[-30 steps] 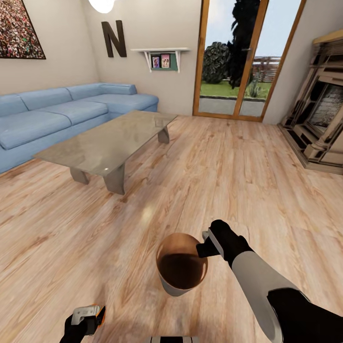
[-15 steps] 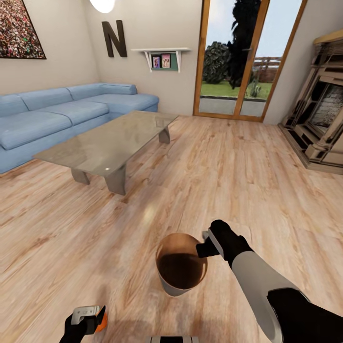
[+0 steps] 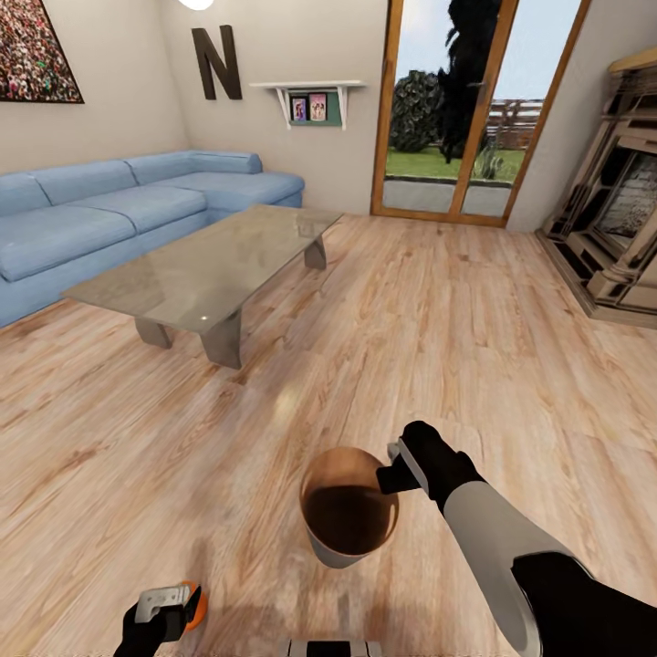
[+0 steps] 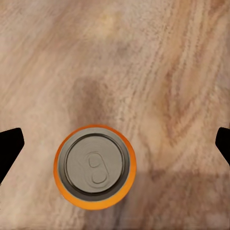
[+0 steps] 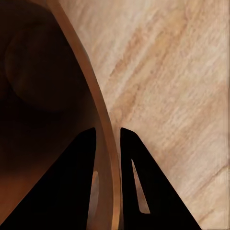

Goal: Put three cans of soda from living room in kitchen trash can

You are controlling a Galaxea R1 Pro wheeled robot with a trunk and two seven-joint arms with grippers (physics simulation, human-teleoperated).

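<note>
Where the head camera looks down over both arms, the copper-brown trash can (image 3: 348, 504) hangs upright above the wooden floor (image 3: 474, 347), mouth up and dark inside, with the right gripper (image 3: 394, 465) at its rim on the right side. Low at the left of that view, the left gripper (image 3: 164, 610) sits beside a sliver of orange soda can (image 3: 194, 602), too little of it showing to tell its pose. Beyond lie a glass coffee table (image 3: 205, 274), a blue sofa (image 3: 109, 210), a glass patio door (image 3: 456, 109) and a fireplace (image 3: 620, 228).

Seen from the left wrist, the orange soda can (image 4: 95, 166) is viewed straight down its silvery top, so its long axis points along the camera's line toward the floor; it stands upright on the boards. The two dark fingertips (image 4: 9, 146) stand wide apart at the picture's edges, well clear of the can.

From the right wrist, the two fingers (image 5: 134, 182) are clamped on the trash can's thin wall (image 5: 103, 129), one inside and one outside, a detail the head view does not resolve.
</note>
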